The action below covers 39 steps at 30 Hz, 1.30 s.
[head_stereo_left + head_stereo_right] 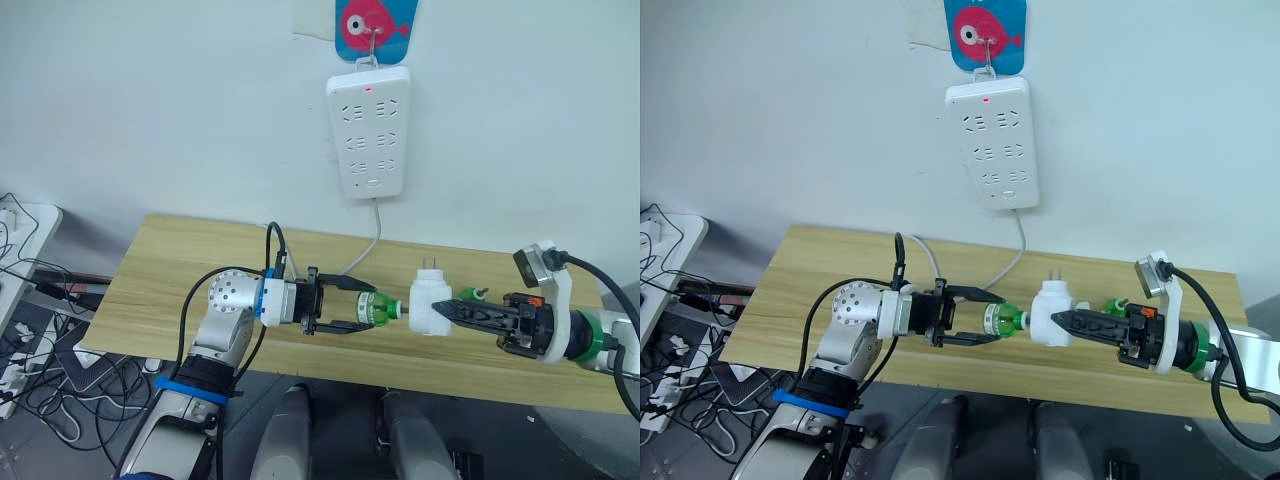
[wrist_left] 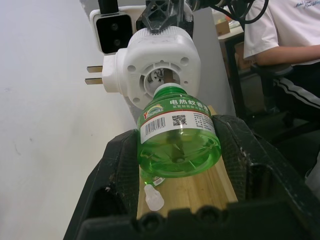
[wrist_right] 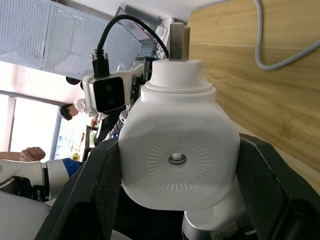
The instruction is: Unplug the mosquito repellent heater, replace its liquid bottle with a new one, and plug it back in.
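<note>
The heater [image 1: 432, 303] is unplugged and is held up above the table [image 1: 180, 290], between the two arms. It is pinched on both sides by the right gripper [image 1: 447, 309]. The bottle [image 1: 377, 309] is squeezed by the left gripper [image 1: 360, 309], and its neck is pointed into the round hole under the heater. From the left wrist view, the neck is seen right at the hole's mouth. It cannot be told if the bottle is being put in or taken out, so the step in hand is judged to be the bottle swap.

If the bottle is going in, it must be kept in a straight line with the hole and turned until it is tight. After that, the heater must be carried up to the strip [image 1: 368, 130] on the wall and its prongs pushed into a socket.

The heater is made of smooth white plastic, with rounded corners and two flat metal prongs on top. The bottle is made of clear green plastic, round and squat, with green liquid inside and a paper label. The table is made of pale wood with fine lines. Another small green thing [image 1: 478, 294] is seen on the table, behind the right gripper.
</note>
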Each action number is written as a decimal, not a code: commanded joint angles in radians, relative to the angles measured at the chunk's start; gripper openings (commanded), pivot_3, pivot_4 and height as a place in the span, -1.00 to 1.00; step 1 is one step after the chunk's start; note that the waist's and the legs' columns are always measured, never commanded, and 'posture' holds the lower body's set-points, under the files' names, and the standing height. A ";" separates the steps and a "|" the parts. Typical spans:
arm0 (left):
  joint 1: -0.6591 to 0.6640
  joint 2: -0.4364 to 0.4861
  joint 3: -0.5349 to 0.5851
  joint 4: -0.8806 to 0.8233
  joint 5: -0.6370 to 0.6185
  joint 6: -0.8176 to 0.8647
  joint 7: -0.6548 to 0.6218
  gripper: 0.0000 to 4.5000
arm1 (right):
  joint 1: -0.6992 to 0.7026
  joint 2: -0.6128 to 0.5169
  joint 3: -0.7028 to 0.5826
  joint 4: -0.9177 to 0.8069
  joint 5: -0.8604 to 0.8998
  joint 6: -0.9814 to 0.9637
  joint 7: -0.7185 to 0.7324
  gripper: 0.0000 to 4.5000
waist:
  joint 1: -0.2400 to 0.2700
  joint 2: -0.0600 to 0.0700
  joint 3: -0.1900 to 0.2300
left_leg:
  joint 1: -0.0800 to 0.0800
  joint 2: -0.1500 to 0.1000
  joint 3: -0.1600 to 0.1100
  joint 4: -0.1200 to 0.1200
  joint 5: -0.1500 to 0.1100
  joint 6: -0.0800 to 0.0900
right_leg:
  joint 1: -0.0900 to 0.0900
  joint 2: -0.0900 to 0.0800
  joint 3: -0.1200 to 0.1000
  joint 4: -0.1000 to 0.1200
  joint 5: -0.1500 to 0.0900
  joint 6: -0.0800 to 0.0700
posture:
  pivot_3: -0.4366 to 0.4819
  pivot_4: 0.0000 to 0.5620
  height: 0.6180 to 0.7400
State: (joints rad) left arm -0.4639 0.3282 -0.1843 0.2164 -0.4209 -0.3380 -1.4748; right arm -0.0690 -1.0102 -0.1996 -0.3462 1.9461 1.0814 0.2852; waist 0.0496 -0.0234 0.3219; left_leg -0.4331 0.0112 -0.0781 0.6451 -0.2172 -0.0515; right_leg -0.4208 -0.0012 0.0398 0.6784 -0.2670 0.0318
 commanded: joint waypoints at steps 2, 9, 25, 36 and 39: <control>-0.007 -0.016 -0.005 -0.017 -0.006 -0.019 0.000 -0.04 | -0.002 -0.018 0.018 -0.050 0.026 0.013 0.033 0.29 | 0.000 0.000 0.000 | 0.000 0.000 0.000 0.000 0.000 0.000 | 0.000 0.000 0.000 0.000 0.000 0.000 | 0.30 0.17 1.00; -0.006 -0.016 -0.004 -0.014 -0.003 -0.024 0.000 -0.04 | -0.002 -0.040 0.017 -0.035 0.026 0.023 0.048 0.29 | 0.000 0.000 0.000 | 0.000 0.000 0.000 0.000 0.000 0.000 | 0.000 0.000 0.000 0.000 0.000 0.000 | 0.31 0.17 1.00; 0.000 -0.035 -0.027 -0.015 0.014 -0.037 -0.001 -0.04 | -0.075 0.055 0.092 -0.069 0.026 -0.033 -0.063 0.29 | 0.000 -0.001 0.000 | 0.000 0.000 0.000 0.000 0.000 0.000 | 0.000 0.000 0.000 0.000 0.000 0.000 | 0.29 0.15 1.00; -0.005 -0.049 -0.033 -0.008 0.029 -0.038 0.006 -0.04 | -0.122 0.084 0.128 -0.092 0.026 -0.063 -0.184 0.29 | -0.001 -0.001 0.000 | 0.000 0.000 0.000 0.000 0.000 0.000 | 0.000 0.000 0.000 0.000 0.000 0.000 | 0.28 0.15 1.00; -0.004 -0.057 -0.031 -0.008 0.031 -0.038 0.014 -0.04 | -0.135 0.150 0.141 -0.127 0.026 -0.107 -0.240 0.29 | -0.001 -0.001 0.001 | 0.000 0.000 -0.001 0.000 0.000 0.000 | 0.000 0.000 0.000 0.000 0.000 0.000 | 0.27 0.14 1.00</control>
State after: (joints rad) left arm -0.4631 0.3123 -0.1577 0.2521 -0.3863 -0.3611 -1.4599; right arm -0.1791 -0.8986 -0.0904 -0.3847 1.9426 1.0149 0.0609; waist 0.0484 -0.0245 0.3225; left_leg -0.4333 0.0116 -0.0787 0.6448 -0.2172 -0.0516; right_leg -0.4212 -0.0011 0.0395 0.6782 -0.2671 0.0319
